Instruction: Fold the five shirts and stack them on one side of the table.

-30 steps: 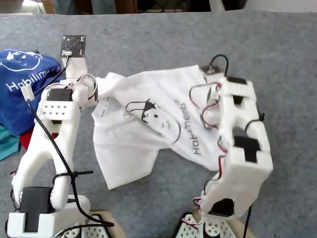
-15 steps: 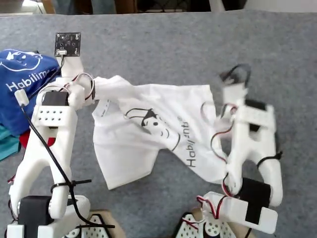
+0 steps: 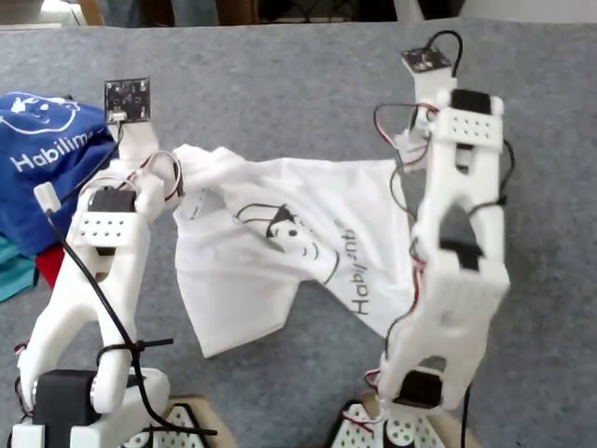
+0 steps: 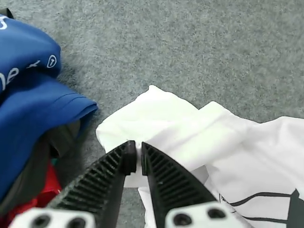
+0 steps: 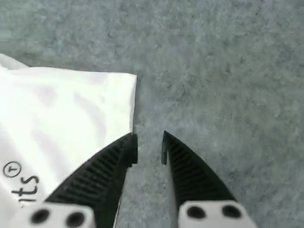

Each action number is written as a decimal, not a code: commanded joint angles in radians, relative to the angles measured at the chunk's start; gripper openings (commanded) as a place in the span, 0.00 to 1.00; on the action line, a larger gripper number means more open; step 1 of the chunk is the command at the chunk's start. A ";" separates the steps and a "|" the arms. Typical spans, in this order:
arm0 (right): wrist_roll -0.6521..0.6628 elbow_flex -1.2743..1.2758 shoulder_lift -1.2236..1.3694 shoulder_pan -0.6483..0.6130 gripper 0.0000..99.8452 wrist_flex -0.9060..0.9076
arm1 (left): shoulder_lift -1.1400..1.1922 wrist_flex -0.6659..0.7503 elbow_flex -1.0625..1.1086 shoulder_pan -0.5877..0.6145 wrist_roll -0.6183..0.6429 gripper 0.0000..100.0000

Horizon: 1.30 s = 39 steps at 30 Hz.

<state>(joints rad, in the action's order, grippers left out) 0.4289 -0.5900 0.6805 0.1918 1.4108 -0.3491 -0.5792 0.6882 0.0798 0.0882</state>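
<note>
L fingers (image 4: pixel 114 166): closed, pinching a thin fold of the white shirt (image 4: pixel 190 137) right betw. the tips. The held bit is a doubled-over end of the shirt. The rest spreads away from the tips toward the R arm. Shirt lies print side up and rumpled, flat on the grey counter (image 3: pixel 280 84).

R fingers (image 5: pixel 185 166): parted a little, holding nothing; bare counter shows in the gap. One corner of the white shirt sits just beside one tip, w/ its edge running down to that tip. Touching or not: can't tell.

Blue shirt (image 4: pixel 28 95): on the other side of the L fingers from the white shirt's body. It is near the pinched fold but apart from it. Sits atop a pile, w/ a red garment (image 4: pixel 23 209) showing below.
</note>
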 commanded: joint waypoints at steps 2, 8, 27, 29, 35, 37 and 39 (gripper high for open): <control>-0.002 -0.372 0.206 -0.015 0.20 0.095 | -0.011 0.023 0.001 -0.002 0.031 0.03; -0.008 -0.730 0.406 -0.049 0.23 0.224 | -0.011 0.023 -0.004 -0.004 0.031 0.03; -0.009 -0.995 0.621 -0.103 0.24 0.278 | -0.009 0.023 -0.002 -0.001 0.029 0.03; -0.009 -0.995 0.621 -0.109 0.24 0.281 | -0.009 0.023 -0.001 -0.001 0.029 0.03; -0.061 -1.013 0.615 -0.126 0.23 0.301 | -0.014 0.018 -0.007 -0.005 0.041 0.03; -0.083 -1.032 0.611 -0.123 0.23 0.310 | -0.011 0.021 -0.008 -0.005 0.074 0.03; -0.091 -1.052 0.607 -0.114 0.23 0.330 | -0.002 0.021 -0.024 -0.007 0.092 0.03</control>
<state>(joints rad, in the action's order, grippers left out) 0.3613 -1.5689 1.3172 0.0829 1.7192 -0.3475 -0.5762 0.6943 0.0798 0.1527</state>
